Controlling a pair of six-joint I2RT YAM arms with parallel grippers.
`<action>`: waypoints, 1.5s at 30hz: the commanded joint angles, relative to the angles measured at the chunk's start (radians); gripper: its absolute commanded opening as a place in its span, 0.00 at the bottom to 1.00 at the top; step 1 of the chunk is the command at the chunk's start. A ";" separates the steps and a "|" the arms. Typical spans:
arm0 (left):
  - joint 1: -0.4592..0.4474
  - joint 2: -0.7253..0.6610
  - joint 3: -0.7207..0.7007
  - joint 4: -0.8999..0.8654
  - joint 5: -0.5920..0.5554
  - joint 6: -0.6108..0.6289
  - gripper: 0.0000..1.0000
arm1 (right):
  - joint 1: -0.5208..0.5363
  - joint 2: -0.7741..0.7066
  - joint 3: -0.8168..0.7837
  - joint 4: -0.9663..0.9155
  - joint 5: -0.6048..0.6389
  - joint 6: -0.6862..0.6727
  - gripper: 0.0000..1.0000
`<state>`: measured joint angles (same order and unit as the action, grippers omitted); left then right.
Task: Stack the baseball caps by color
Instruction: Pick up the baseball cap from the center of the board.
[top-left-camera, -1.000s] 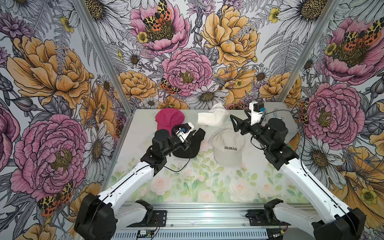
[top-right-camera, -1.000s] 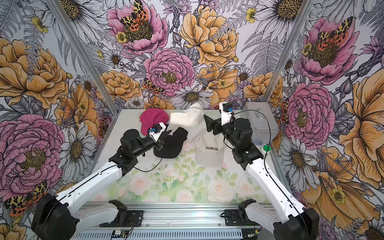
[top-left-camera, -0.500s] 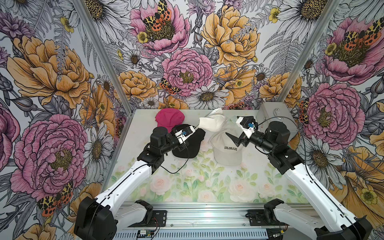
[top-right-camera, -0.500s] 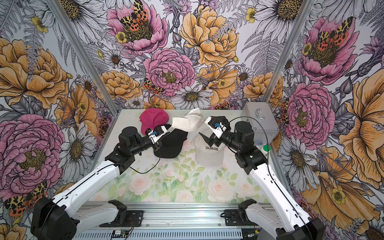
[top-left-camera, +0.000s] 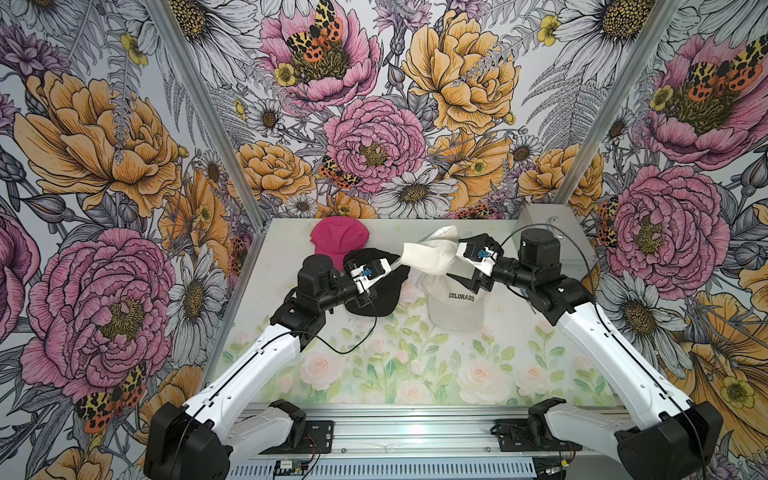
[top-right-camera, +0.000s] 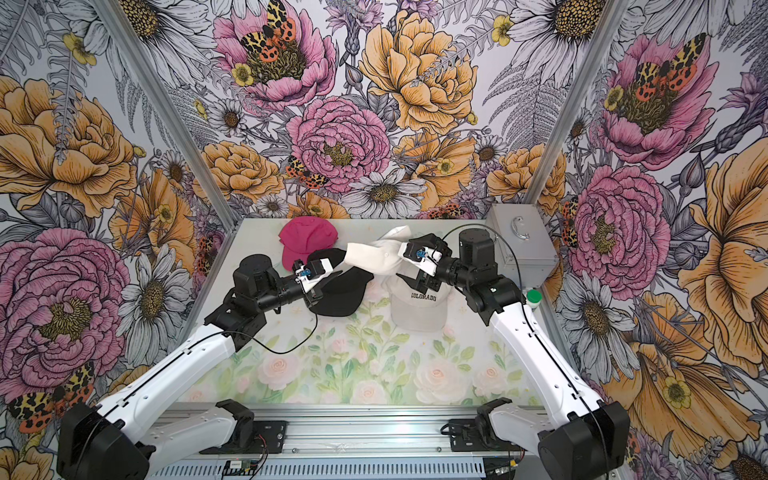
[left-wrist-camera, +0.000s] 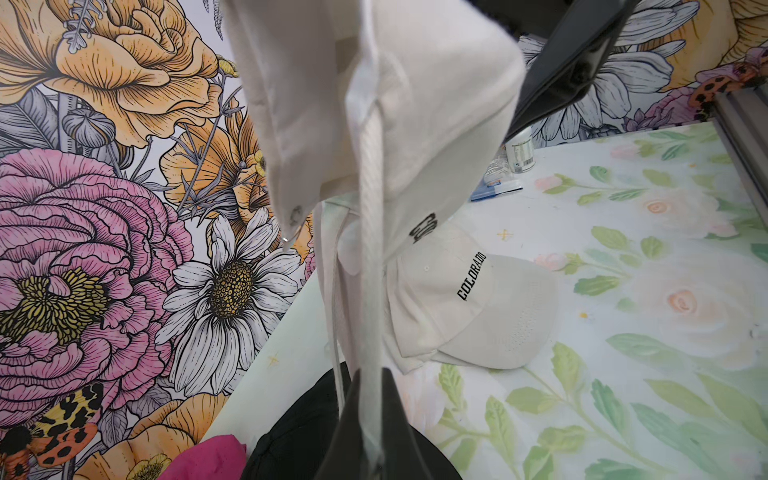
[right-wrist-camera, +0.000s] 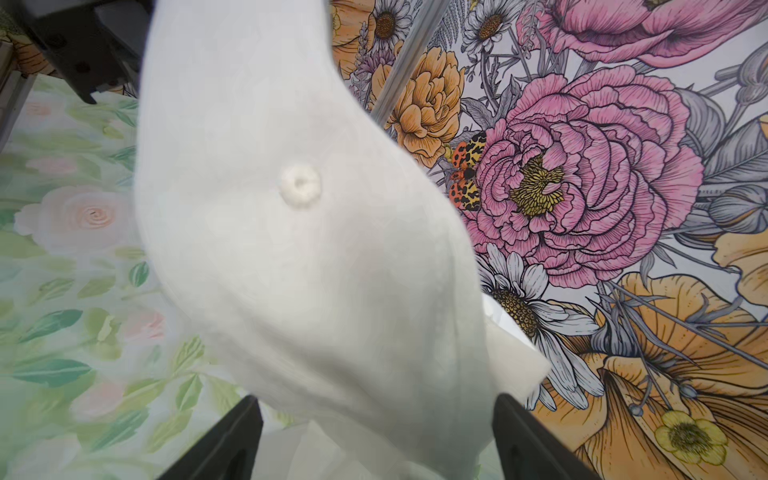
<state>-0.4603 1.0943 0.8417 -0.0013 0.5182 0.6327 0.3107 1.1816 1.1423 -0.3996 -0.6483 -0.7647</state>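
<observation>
A pink fabric cap (top-left-camera: 338, 241) and a black fabric cap lie next to each other. The left hand (top-left-camera: 394, 264) clamps a limp cream cap (top-left-camera: 432, 257) above the lettered cream cap (top-left-camera: 455, 305). The right hand (top-left-camera: 457, 258) is spread wide.

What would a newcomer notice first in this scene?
The lifted cream cap hangs in mid-air over the back of the table. The left gripper pinches it at one edge, and the right gripper is open around its crown. Just below lies a flat cream COLORADO cap, with a black cap and a hot pink cap toward the left arm's side.
</observation>
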 joint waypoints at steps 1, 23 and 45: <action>0.003 -0.005 0.023 -0.012 0.037 0.016 0.00 | -0.003 0.033 0.069 -0.128 -0.091 -0.114 0.89; 0.000 0.059 0.054 0.094 -0.207 -0.039 0.00 | 0.214 0.086 0.106 -0.316 -0.078 -0.166 0.76; 0.023 0.018 0.036 0.123 -0.253 -0.061 0.00 | 0.301 -0.149 -0.043 -0.418 0.049 -0.083 0.74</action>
<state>-0.4599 1.1385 0.8715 0.0509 0.3481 0.6018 0.5987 1.0508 1.1137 -0.7292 -0.6216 -0.8536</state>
